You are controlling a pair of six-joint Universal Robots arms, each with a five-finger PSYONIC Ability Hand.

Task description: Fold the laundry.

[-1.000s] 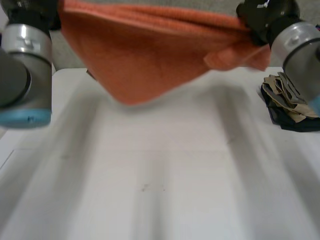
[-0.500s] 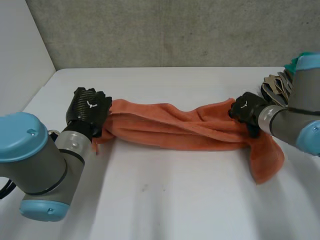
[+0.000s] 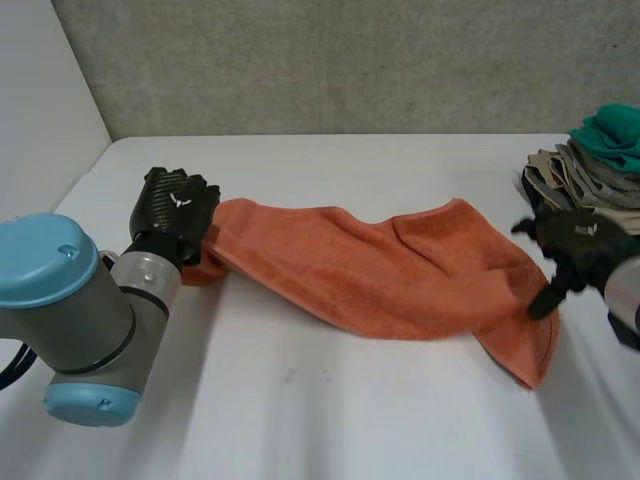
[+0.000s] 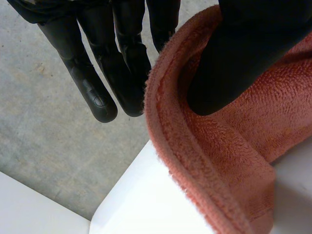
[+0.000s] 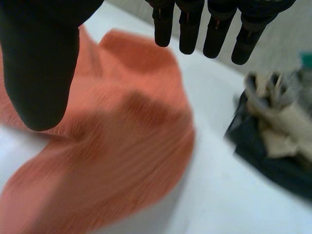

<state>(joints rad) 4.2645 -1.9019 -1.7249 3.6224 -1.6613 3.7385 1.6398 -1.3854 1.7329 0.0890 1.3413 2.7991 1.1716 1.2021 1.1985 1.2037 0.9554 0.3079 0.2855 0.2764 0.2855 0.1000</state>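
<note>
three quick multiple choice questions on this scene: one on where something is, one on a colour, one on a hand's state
1. Where is the pile of clothes?
A) by the robot's left arm
B) just beyond the right hand, on the robot's right
C) on top of the towel

2. What colour is the towel?
A) orange
B) blue
C) white

3. The right hand is
A) shut on the towel
B) open, at the towel's right end
C) shut on the pile

Key: 1 B, the head view shows the pile past that hand; 2 A, orange in every view; 3 B, its fingers are straight and apart from the thumb, holding nothing.
</note>
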